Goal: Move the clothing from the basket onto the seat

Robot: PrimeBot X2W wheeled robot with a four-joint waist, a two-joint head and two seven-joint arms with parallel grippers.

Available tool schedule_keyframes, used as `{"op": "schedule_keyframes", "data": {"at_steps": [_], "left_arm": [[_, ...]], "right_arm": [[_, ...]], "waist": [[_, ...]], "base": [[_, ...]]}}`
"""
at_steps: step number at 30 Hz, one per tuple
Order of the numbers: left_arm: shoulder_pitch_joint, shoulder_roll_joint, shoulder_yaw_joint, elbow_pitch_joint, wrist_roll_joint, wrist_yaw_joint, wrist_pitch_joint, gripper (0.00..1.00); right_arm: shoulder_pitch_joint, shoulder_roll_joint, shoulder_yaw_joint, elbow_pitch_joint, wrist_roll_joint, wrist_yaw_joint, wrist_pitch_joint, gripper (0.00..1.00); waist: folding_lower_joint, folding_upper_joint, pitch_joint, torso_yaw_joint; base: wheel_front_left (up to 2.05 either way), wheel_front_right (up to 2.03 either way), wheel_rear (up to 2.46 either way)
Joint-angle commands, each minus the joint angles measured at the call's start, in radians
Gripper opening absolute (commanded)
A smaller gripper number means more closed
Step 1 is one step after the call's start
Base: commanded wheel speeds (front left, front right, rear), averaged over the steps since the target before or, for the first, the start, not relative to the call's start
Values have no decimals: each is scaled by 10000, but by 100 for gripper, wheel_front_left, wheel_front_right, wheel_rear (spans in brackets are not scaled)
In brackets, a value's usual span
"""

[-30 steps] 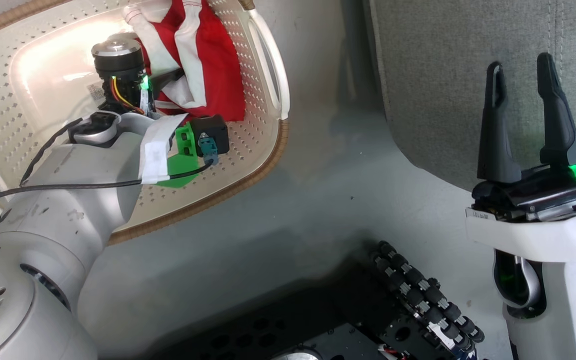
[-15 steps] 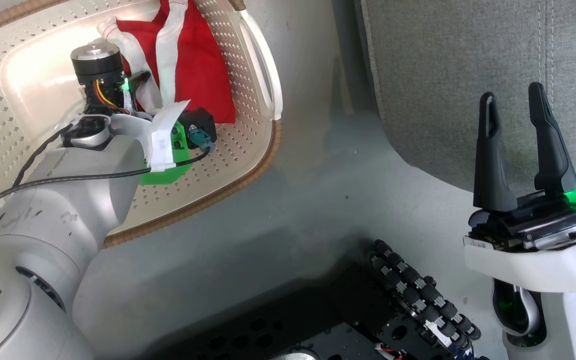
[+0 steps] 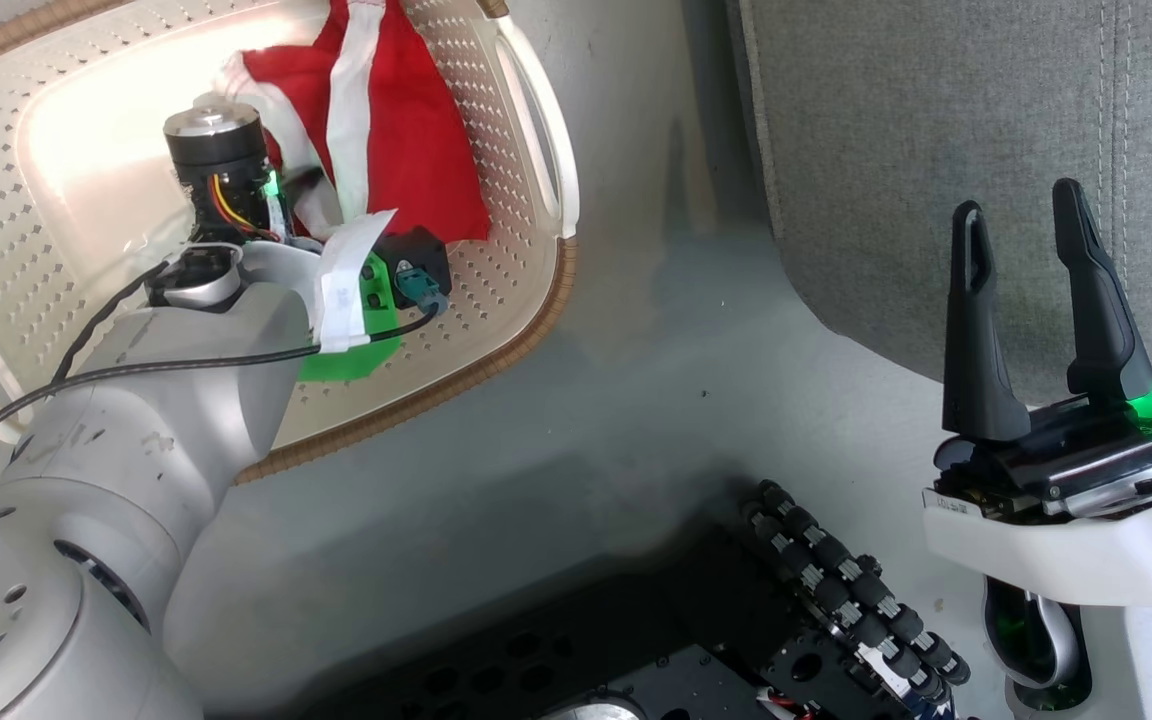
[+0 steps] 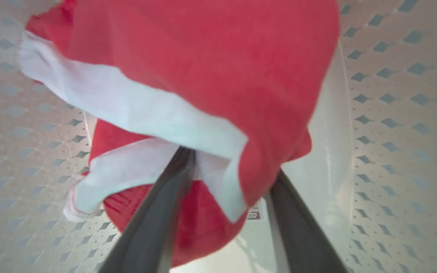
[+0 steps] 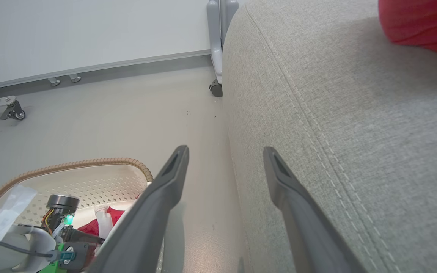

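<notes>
In the basket (image 3: 496, 300) at upper left, the left gripper (image 4: 233, 167) meets red clothing (image 4: 203, 57).
Fingers spread, tips under cloth; right gripper (image 3: 1018, 205) spread too.

The clothing (image 4: 188, 68) drapes over the left gripper's (image 4: 231, 167) fingers (image 4: 154, 220), hiding their tips and whether they pinch it, its label (image 4: 254, 214) is too blurred to read, and the picture's corner cuts off a second red garment (image 5: 423, 26) on the seat (image 5: 355, 132).

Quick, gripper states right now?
Left gripper: open, jaws astride the clothing in the basket.
Right gripper: open, holding nothing.
</notes>
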Motion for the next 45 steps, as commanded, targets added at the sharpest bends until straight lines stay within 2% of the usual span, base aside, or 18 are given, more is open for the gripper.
{"op": "schedule_keyframes", "data": {"at_steps": [1,17,27,35,45], "left_arm": [[-30,40,-2,4,6,-10,-16,0],[-339,215,-2,5,-233,2,-464,0],[-416,384,-1,2,-806,2,-1108,0],[343,-16,-1,2,-1276,2,-1768,0],[1468,-362,51,-4,-2624,2,-2355,0]], "right_arm": [[81,11,-1,-44,-37,0,-5,100],[-1014,12,-28,350,132,0,-5,100],[-2155,10,18,888,107,0,-5,100],[-2200,6,-153,1464,-290,0,-4,100],[-1821,-4,-127,2204,-565,0,-3,100]], "waist": [[0,0,3,8],[0,0,-343,-17],[0,0,-1059,-14],[0,0,-2527,586],[0,0,-4737,1180]], "base": [[0,0,0],[0,0,0],[0,0,0],[0,0,0],[0,0,0]]}}
